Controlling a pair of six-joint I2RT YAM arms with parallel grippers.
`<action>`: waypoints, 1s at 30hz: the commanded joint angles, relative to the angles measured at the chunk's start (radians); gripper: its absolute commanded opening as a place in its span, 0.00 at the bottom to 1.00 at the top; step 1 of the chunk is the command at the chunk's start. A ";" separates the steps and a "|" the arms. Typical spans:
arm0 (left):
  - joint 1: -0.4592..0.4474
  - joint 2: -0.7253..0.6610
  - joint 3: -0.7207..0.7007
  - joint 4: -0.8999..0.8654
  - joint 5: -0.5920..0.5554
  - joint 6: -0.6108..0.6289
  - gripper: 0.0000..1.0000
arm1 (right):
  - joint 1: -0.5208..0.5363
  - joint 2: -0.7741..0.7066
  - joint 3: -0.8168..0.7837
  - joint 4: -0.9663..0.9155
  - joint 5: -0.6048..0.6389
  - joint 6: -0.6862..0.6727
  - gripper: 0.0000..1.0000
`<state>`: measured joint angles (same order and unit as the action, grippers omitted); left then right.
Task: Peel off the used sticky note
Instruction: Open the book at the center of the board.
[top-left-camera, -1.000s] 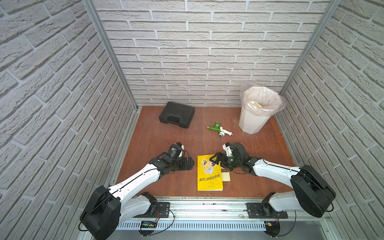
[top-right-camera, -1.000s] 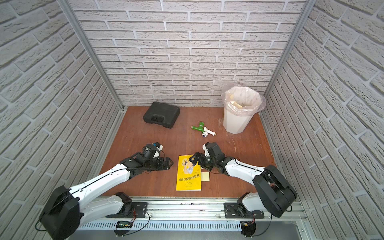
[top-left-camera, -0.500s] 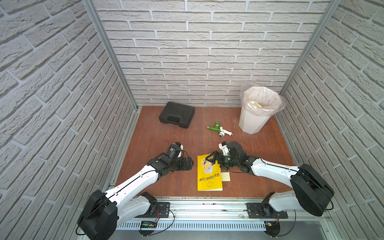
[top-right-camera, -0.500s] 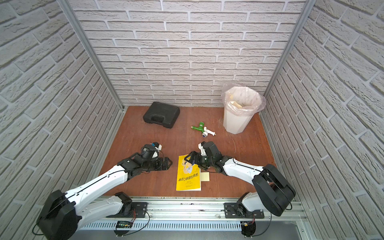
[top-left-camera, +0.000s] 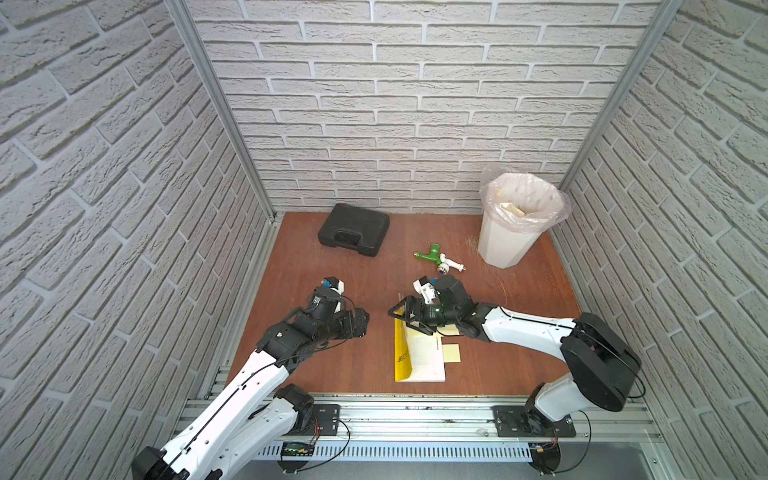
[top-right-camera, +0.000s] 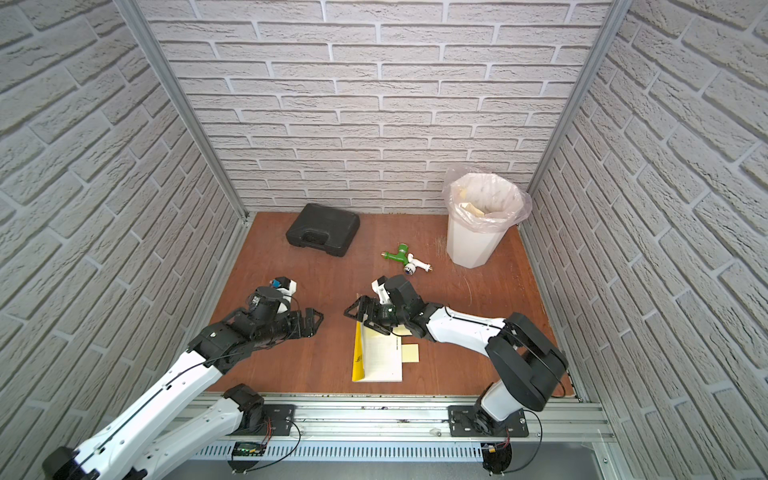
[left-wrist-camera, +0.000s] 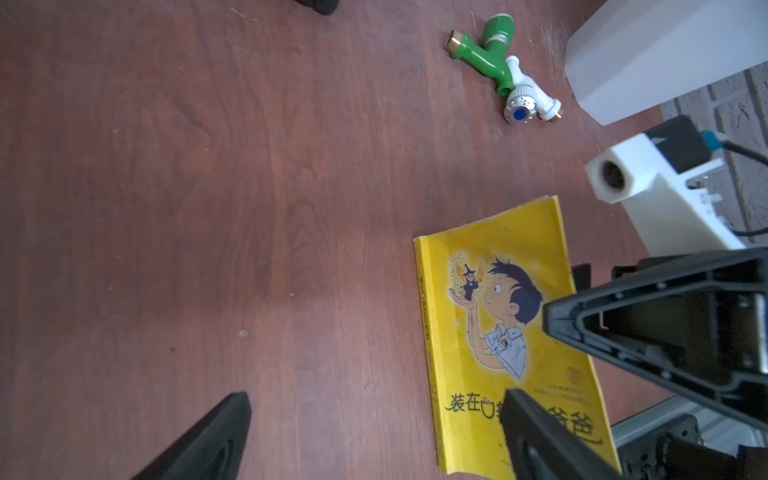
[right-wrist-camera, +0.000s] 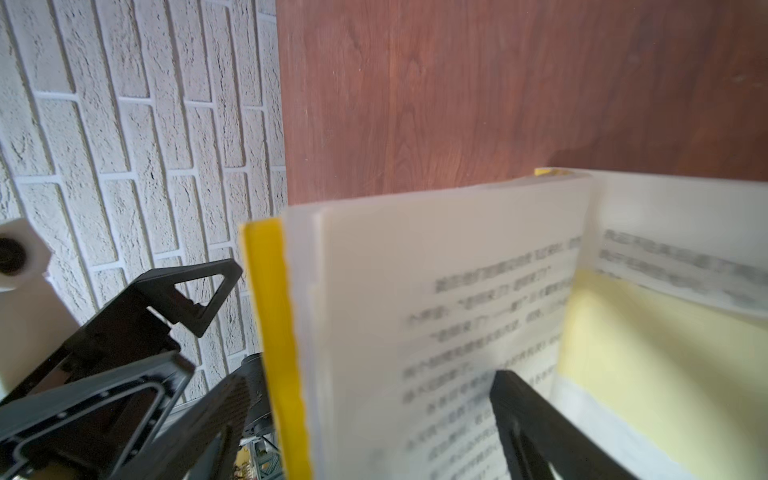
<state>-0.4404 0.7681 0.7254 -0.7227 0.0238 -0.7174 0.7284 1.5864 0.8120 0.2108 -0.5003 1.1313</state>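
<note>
The right gripper has its jaws spread wide, straddling the upright front leaves and yellow cover of the book. Whether either black jaw presses the paper cannot be told. The left gripper hangs just left of the book, jaws equally wide and empty. The sticky note is a pale yellow, matte square lying flat at the book's right edge on the reddish wood-grain counter. The book's long axis runs from the front rail toward the back wall.
</note>
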 joint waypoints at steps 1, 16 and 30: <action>0.011 -0.057 0.049 -0.162 -0.097 0.016 0.98 | 0.032 0.063 0.059 0.079 -0.044 0.031 0.96; 0.005 -0.252 -0.046 -0.002 0.099 -0.021 0.98 | 0.060 0.357 0.210 0.057 -0.059 0.025 0.96; -0.202 0.051 -0.144 0.388 0.158 -0.064 0.98 | 0.029 0.153 0.214 -0.126 0.047 -0.077 0.95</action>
<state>-0.6147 0.7650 0.6018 -0.4858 0.1696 -0.7658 0.7715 1.7996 1.0271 0.1341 -0.5049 1.0927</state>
